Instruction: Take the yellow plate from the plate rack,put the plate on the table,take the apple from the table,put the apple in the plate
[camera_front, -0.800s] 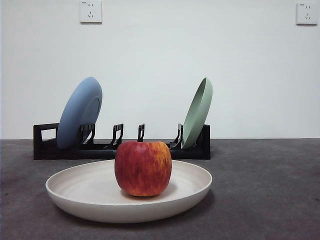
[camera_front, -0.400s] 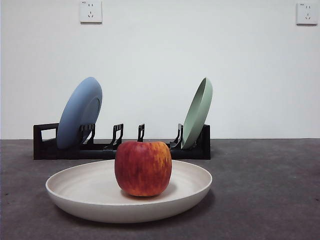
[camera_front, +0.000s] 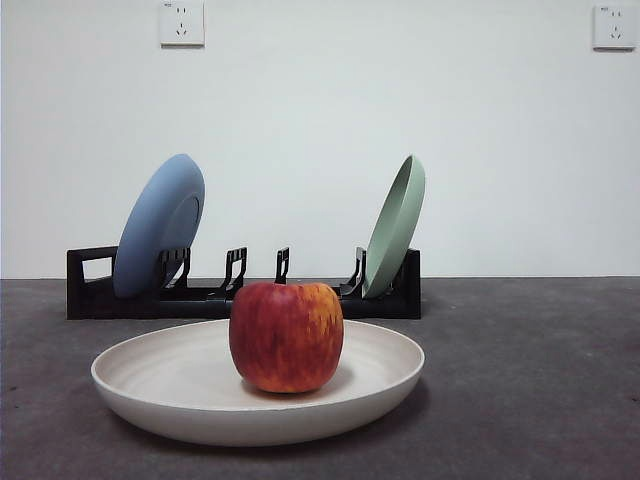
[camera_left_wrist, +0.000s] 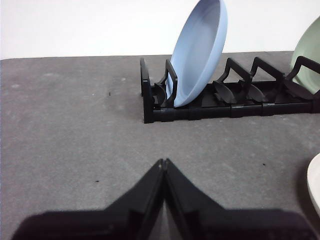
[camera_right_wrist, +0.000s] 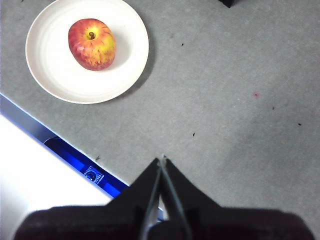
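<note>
The red apple (camera_front: 286, 336) sits in the cream yellow plate (camera_front: 160, 385), which lies flat on the dark grey table (camera_front: 530, 380) in front of the black plate rack (camera_front: 88, 290). The right wrist view shows the apple (camera_right_wrist: 92, 43) in the plate (camera_right_wrist: 125, 60) from above. My left gripper (camera_left_wrist: 163, 162) is shut and empty, low over the table in front of the rack's (camera_left_wrist: 150, 100) loop end. My right gripper (camera_right_wrist: 162, 160) is shut and empty, high above the table, away from the plate. Neither gripper shows in the front view.
A blue plate (camera_front: 158, 225) and a pale green plate (camera_front: 396, 225) lean in the rack. The left wrist view shows the blue plate (camera_left_wrist: 200, 50). The table's front edge with a blue strip (camera_right_wrist: 75, 162) lies below the right gripper.
</note>
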